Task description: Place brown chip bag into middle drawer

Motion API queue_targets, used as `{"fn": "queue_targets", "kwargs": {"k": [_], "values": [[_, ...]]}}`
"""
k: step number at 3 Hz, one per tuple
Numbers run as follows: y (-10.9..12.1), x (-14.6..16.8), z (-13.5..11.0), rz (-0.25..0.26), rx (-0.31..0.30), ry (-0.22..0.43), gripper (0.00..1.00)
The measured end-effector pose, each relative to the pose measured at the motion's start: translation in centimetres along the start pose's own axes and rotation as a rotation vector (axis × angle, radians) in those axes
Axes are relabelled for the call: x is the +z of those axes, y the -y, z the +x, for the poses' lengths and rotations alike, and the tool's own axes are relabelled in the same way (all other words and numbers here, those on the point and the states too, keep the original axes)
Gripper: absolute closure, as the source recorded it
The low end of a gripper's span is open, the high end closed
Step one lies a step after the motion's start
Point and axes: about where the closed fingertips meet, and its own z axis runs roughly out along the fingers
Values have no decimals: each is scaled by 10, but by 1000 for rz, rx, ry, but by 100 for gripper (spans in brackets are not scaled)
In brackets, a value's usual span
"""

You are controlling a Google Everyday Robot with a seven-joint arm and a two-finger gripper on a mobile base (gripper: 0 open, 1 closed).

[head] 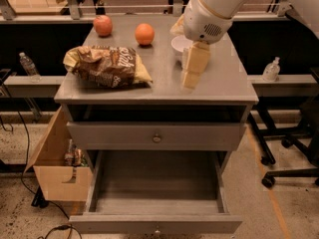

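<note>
Grey cabinet (pixel 224 83), centre of frame, seen from the front and above.

Brown chip bag (pixel 105 66) lies flat on the left part of the cabinet top, crumpled, tan-yellow ends out to left and right. Nothing touches it.

Gripper (pixel 192 76) hangs over the right-centre of the cabinet top, pointing down, tip well above the surface. It sits under the white arm housing (pixel 207 19) that comes in from the upper right of the frame. The bag is to the left of the gripper, at about the same depth on the top, with a strip of bare grey surface between them. The gripper has hold of nothing visible. How far open it is: cannot tell from this angle.

White bowl (pixel 177 45) is just behind the gripper, partly hidden by the arm. Apple (pixel 102 25) and orange (pixel 144 34) stand at the back of the top, behind the bag.

Middle drawer (pixel 154 180), lower centre of frame, is pulled out, with its grey floor bare. The knobbed drawer (pixel 157 137) above it is closed.

Cardboard box (pixel 55 176) stands against the cabinet's left side, lower left. 1 water bottle (pixel 28 66) on the ledge at far left.
</note>
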Motion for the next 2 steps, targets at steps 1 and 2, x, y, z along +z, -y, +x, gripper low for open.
{"fn": "queue_targets", "kwargs": {"k": [1,2], "values": [[0,0,0,0,0,0,0],[12,15,-22,23,-20,30,0]]}}
